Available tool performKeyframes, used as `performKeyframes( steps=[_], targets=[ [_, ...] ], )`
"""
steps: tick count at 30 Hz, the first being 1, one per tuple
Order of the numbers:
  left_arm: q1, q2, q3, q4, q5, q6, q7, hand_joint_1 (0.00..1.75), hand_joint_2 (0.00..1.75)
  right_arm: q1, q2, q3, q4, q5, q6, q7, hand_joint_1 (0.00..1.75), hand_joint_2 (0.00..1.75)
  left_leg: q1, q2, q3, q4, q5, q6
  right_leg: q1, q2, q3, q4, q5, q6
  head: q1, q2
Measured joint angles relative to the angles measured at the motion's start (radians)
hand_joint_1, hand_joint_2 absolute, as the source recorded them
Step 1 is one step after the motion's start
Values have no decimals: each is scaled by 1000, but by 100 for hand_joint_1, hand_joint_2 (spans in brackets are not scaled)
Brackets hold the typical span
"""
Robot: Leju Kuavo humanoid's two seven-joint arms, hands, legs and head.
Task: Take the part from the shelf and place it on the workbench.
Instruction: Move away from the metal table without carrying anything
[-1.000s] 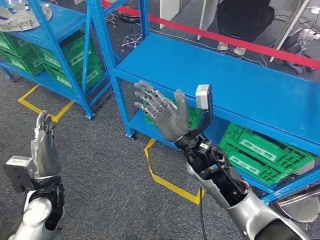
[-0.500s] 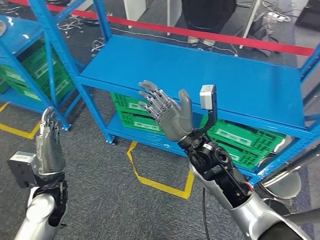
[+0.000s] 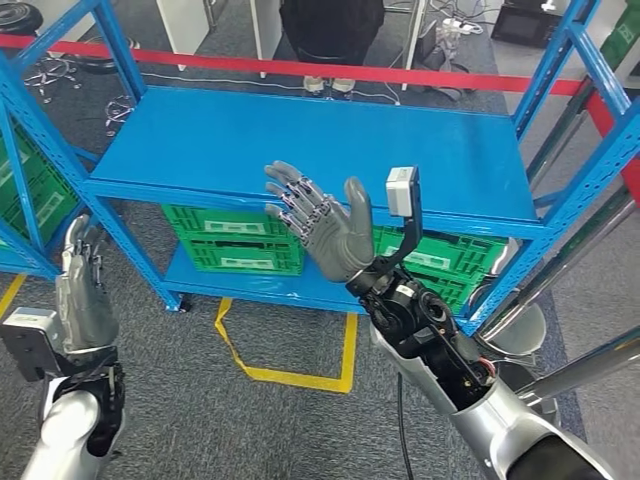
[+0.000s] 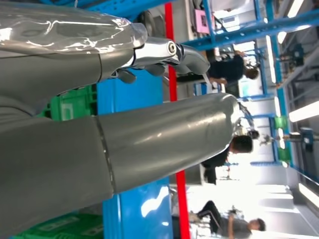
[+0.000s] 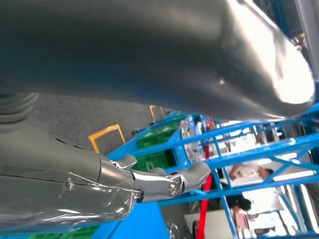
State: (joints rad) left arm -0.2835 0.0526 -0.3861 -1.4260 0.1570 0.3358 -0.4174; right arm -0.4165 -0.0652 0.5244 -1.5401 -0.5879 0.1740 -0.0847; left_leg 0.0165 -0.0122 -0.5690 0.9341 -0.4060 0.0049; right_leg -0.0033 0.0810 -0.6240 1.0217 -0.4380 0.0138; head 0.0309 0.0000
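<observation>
The blue shelf (image 3: 317,150) is the largest thing ahead, its broad upper deck bare and its angled posts rising at both ends. Under that deck, on the shelf's lower level, sit green crates (image 3: 234,238), one stack toward the left end and more toward the right end. Beyond the far edge of the shelf a red barrier tape (image 3: 226,67) runs across, and a person in dark clothing (image 3: 332,25) sits just behind it. On the grey carpet in front of the shelf, yellow floor tape (image 3: 302,375) marks out an outline.

The right robot hand (image 3: 324,225) is raised in front of the shelf's near edge, palm open, fingers spread apart and holding nothing. The left robot hand (image 3: 79,295) is upright, off the shelf's left end and nearer the robot, fingers loosely extended and holding nothing. The part to be fetched cannot be made out on the shelf from these views.
</observation>
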Motion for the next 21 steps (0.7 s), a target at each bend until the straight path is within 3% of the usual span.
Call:
performKeyframes(
  steps=[2,4,5,6,8,10,11,13,15,17,18,19,20,21],
  targets=[
    [0,-1,0,0,0,-1,0,0,0,-1,0,0,1,0,0,0,0,0,-2,21,3,-2,-1,5,-1,-54,-62,137,-65,5,10,0],
    [1,-1,0,1,0,-1,0,0,0,1,0,0,3,0,0,0,0,0,-2,44,5,-1,-4,4,-6,-71,-110,238,-95,10,16,0],
    [2,-1,0,2,0,-1,0,0,0,2,0,0,4,0,0,0,0,0,-1,55,6,-1,-6,2,-8,-75,-107,231,-82,12,20,0],
    [2,-1,0,2,0,-1,0,0,0,2,0,0,5,0,0,0,0,0,0,65,9,-1,-9,-1,-9,-82,-84,185,-52,13,25,0],
    [1,-1,0,2,0,-1,0,0,0,1,0,-1,6,0,0,0,0,0,-1,85,16,1,-16,-10,-6,-119,-8,37,10,13,35,0],
    [1,-2,0,2,0,-1,0,0,0,-2,0,0,6,0,0,0,0,0,-8,102,19,5,-22,-19,1,-151,37,-49,29,4,40,0],
    [0,-1,0,2,0,-1,0,0,0,-2,0,0,6,0,0,1,0,0,-11,111,20,6,-23,-22,5,-151,39,-56,25,-2,37,0],
    [-1,-2,0,2,-2,-1,1,0,0,-2,0,-1,6,0,0,1,0,0,-10,123,22,11,-29,-31,4,-126,38,-56,27,-15,29,0],
    [-3,-2,1,2,-3,0,2,0,0,-4,0,-1,5,0,1,3,0,0,-4,82,3,63,-65,-39,1,-102,40,-58,31,-27,22,0],
    [-3,-1,1,2,-4,1,5,0,0,-6,0,-1,5,0,1,4,0,0,0,30,-65,199,-128,-41,1,-79,40,-59,33,-36,8,0],
    [-2,-1,1,2,-4,1,6,0,0,-5,0,0,5,0,1,4,0,0,-1,22,-105,271,-153,-40,2,-66,39,-59,34,-38,2,0],
    [-1,0,1,2,-4,2,8,0,0,-4,0,0,5,0,2,5,0,0,-2,19,-134,319,-162,-38,4,-52,38,-59,34,-40,-3,0],
    [0,0,1,2,-4,2,9,0,0,-3,0,0,5,0,2,5,0,0,-3,17,-146,328,-150,-35,6,-37,38,-59,35,-41,-6,0],
    [0,1,1,2,-4,2,10,0,0,-3,0,0,5,0,1,5,0,0,-5,13,-134,291,-120,-29,7,-23,39,-59,35,-41,-7,0]
  ],
)
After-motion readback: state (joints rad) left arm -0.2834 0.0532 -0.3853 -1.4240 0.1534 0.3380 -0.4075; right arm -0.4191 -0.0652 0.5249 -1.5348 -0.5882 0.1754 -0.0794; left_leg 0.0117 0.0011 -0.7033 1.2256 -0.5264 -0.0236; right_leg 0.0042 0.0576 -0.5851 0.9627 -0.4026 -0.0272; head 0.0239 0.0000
